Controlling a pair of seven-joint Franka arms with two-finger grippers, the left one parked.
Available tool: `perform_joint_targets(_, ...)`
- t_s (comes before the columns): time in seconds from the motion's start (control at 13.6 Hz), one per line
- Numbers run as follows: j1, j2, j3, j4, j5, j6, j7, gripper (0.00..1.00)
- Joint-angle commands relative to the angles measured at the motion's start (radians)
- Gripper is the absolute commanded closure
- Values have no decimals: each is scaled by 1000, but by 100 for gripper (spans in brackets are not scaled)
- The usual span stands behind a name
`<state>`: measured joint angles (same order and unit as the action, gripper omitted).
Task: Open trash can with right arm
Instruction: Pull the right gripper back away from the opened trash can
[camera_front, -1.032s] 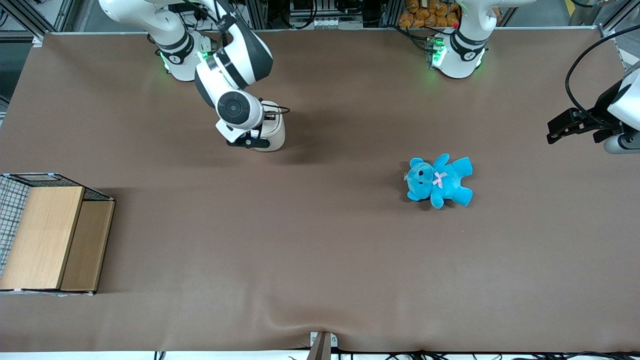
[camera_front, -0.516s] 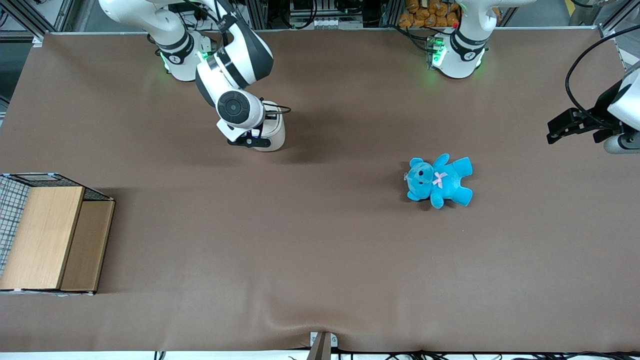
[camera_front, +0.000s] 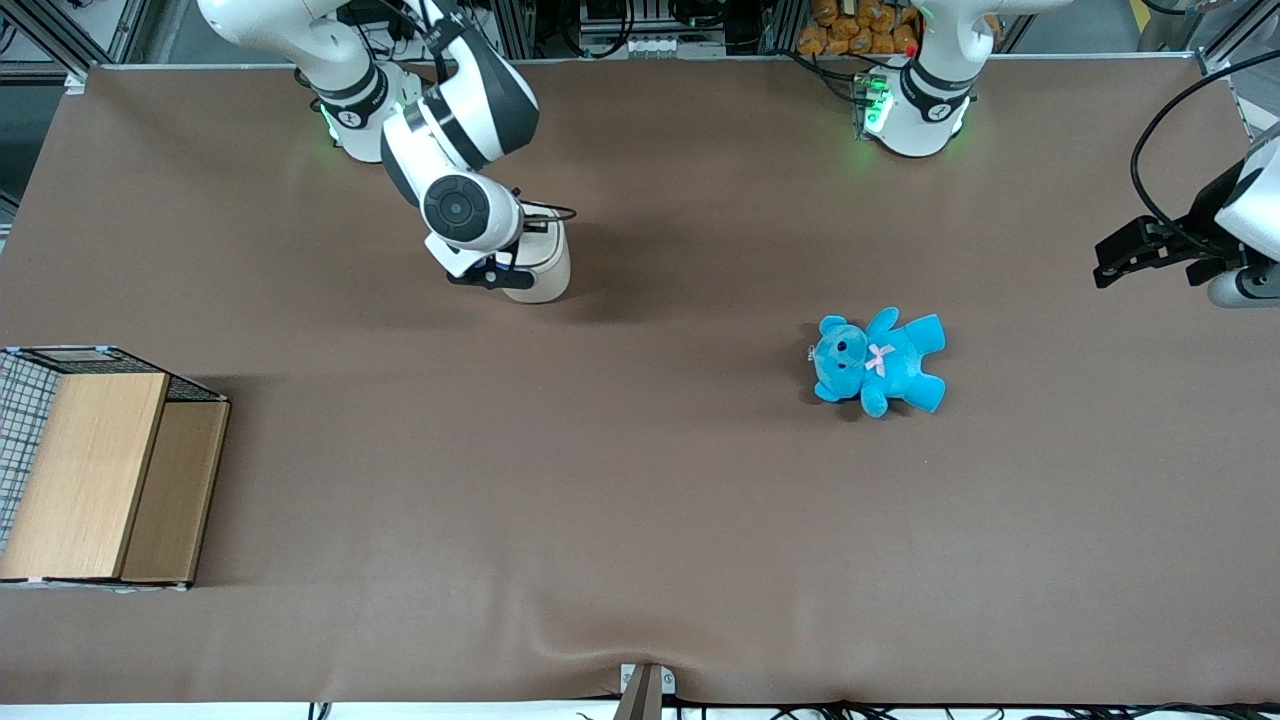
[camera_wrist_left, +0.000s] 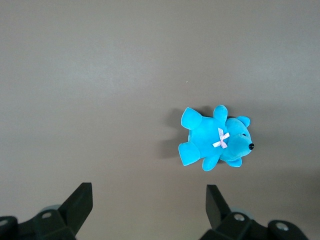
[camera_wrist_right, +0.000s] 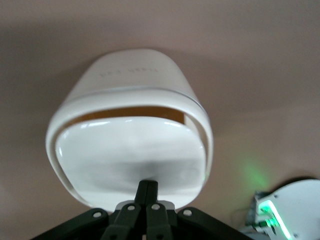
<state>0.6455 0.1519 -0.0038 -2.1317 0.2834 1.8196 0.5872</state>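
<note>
A: Near the table's edge by the arm bases, the bin (camera_front: 538, 262) sits directly under the gripper (camera_wrist_right: 148, 192).
B: Fingers pressed together on the lid (camera_wrist_right: 130, 160); a tan gap shows at its hinge-less edge

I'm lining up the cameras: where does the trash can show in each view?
Front view: trash can under the end effector, farther from the camera than the teddy bear.
Right wrist view: trash can at the end effector.
Left wrist view: absent.
Shared landmark: brown table.
</note>
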Motion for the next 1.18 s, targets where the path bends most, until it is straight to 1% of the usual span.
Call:
perform_joint_targets(0.0,-29,-115,-2,21,13,-124,14,100)
perform_joint_targets(0.07,-53,-135,-2,47,13,-164,20,99)
perform_joint_targets(0.15,-84,-150,-2,77,10,-202,23,90)
perform_joint_targets(0.22,-116,-158,-4,105,-1,-224,22,64)
perform_joint_targets(0.29,-156,-157,-8,133,-10,-230,19,12)
perform_joint_targets(0.37,-197,-157,-11,156,-32,-226,8,0)
perform_joint_targets(0.44,-245,-150,-10,192,-68,-226,3,0)
perform_joint_targets(0.59,-303,-149,-10,246,-159,-221,-53,0)
perform_joint_targets(0.66,-344,-149,-12,272,-182,-218,-85,0)
perform_joint_targets(0.81,-441,-149,-12,324,-182,-215,-177,0)
perform_joint_targets(1.11,-587,-150,-12,430,-185,-229,-366,0)
